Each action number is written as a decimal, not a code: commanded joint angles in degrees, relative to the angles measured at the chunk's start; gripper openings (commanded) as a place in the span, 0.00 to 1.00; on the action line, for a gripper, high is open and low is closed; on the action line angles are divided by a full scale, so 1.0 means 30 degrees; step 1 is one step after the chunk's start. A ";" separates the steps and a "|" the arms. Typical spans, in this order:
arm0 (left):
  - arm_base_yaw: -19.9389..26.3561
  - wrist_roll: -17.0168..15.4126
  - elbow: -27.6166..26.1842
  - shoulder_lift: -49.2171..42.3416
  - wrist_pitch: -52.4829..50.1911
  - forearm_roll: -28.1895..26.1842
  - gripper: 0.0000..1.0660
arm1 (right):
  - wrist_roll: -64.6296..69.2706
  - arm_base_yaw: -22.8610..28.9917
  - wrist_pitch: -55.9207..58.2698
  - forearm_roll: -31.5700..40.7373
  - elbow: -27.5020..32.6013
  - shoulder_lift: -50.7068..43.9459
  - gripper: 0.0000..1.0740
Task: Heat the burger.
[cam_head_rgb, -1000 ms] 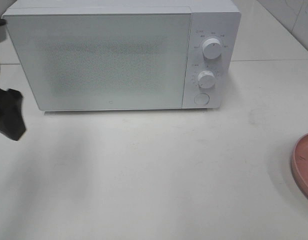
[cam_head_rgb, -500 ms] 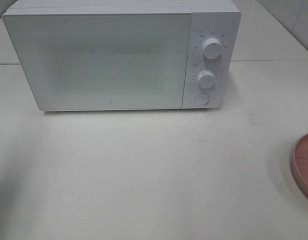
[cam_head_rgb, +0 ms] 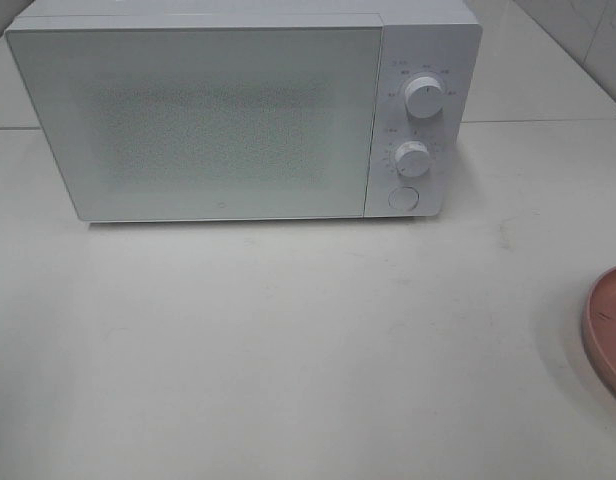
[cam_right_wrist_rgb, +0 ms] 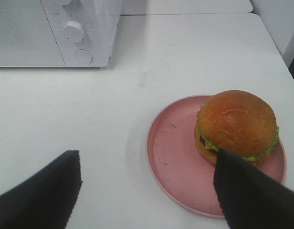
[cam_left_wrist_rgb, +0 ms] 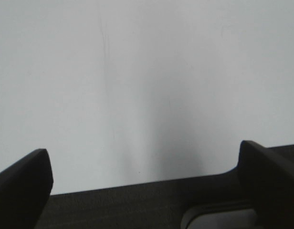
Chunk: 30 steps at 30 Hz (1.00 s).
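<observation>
The burger (cam_right_wrist_rgb: 236, 125), with a glossy golden-brown bun and a green lettuce frill, sits on a round pink plate (cam_right_wrist_rgb: 175, 162) in the right wrist view. In the high view only the plate's edge (cam_head_rgb: 610, 325) shows at the right border; the burger is out of that view. My right gripper (cam_right_wrist_rgb: 147, 191) is open and empty, hovering above the plate's near side. My left gripper (cam_left_wrist_rgb: 144, 176) is open and empty over bare white table; it is out of the high view. The white microwave (cam_head_rgb: 243, 110) stands at the back with its door shut.
The microwave has two round knobs (cam_head_rgb: 424, 96) and a round button (cam_head_rgb: 402, 198) on its right panel. It also shows in the right wrist view (cam_right_wrist_rgb: 56, 31). The white table (cam_head_rgb: 308, 340) runs from microwave to front edge.
The left arm, seen at the left edge of the high view one second ago, has moved out of that view. The microwave and plate have not moved.
</observation>
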 commanded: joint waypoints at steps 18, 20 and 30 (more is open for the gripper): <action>0.0057 0.0019 0.0172 -0.9740 0.0000 -0.0210 0.92 | -0.0325 -0.0153 -0.0191 -0.0038 0.0057 -0.0554 0.71; 0.0057 0.0019 0.0172 -1.0218 0.0000 -0.0191 0.92 | -0.0325 -0.0153 -0.0191 -0.0038 0.0057 -0.0554 0.71; 0.0057 0.0038 0.0172 -1.0160 0.0000 -0.0191 0.92 | -0.0325 -0.0153 -0.0191 -0.0038 0.0057 -0.0554 0.71</action>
